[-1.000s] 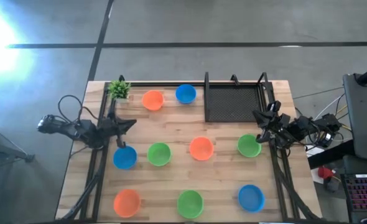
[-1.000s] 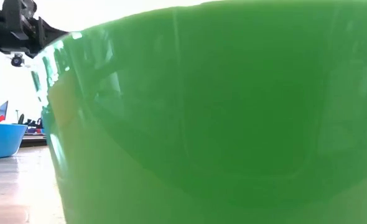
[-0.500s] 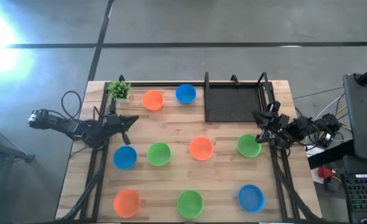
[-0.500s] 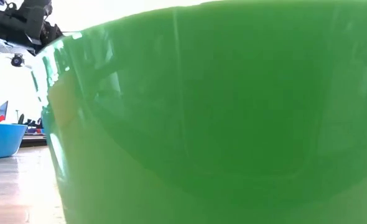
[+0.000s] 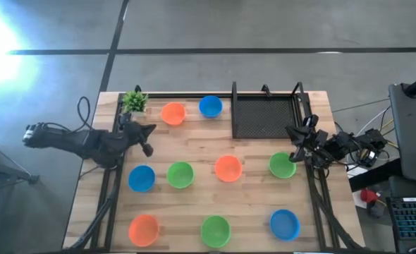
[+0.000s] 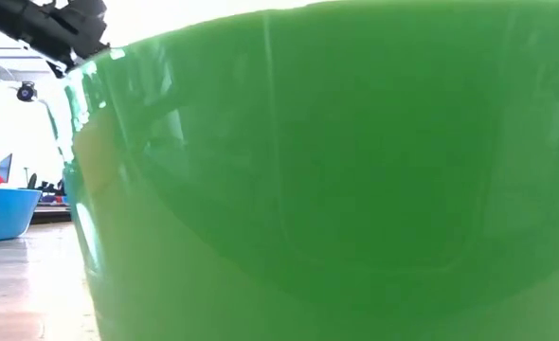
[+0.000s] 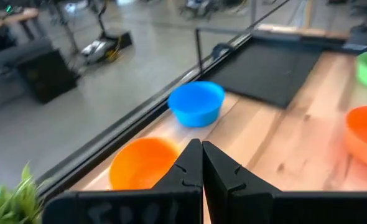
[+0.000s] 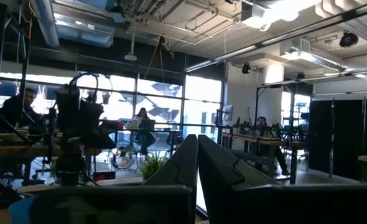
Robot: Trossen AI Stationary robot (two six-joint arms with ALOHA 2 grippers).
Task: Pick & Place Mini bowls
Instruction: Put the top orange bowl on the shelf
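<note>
Nine mini bowls rest on their bases on the wooden table. At the far side are an orange bowl [image 5: 173, 113] and a blue bowl [image 5: 210, 106]. The middle row holds blue [image 5: 142, 178], green [image 5: 180, 174], orange [image 5: 228, 168] and green [image 5: 283, 165]. The near row holds orange [image 5: 144, 229], green [image 5: 215, 231] and blue [image 5: 284, 224]. My left gripper [image 5: 151, 130] is shut and hovers near the table's left edge, pointing at the far orange bowl [image 7: 143, 163] and blue bowl [image 7: 196, 102]. My right gripper [image 5: 290, 130] is shut and waits at the right edge, above the green bowl.
A black mesh tray [image 5: 263, 116] sits at the far right, and a small potted plant [image 5: 134, 101] at the far left corner. The near green bowl [image 6: 336, 170] fills the low view. Black frame rails run along both table sides. People sit in the room beyond.
My left gripper has moved from above the middle-row blue bowl toward the far edge, turning to point at the far orange bowl. The bowls have stayed in place.
</note>
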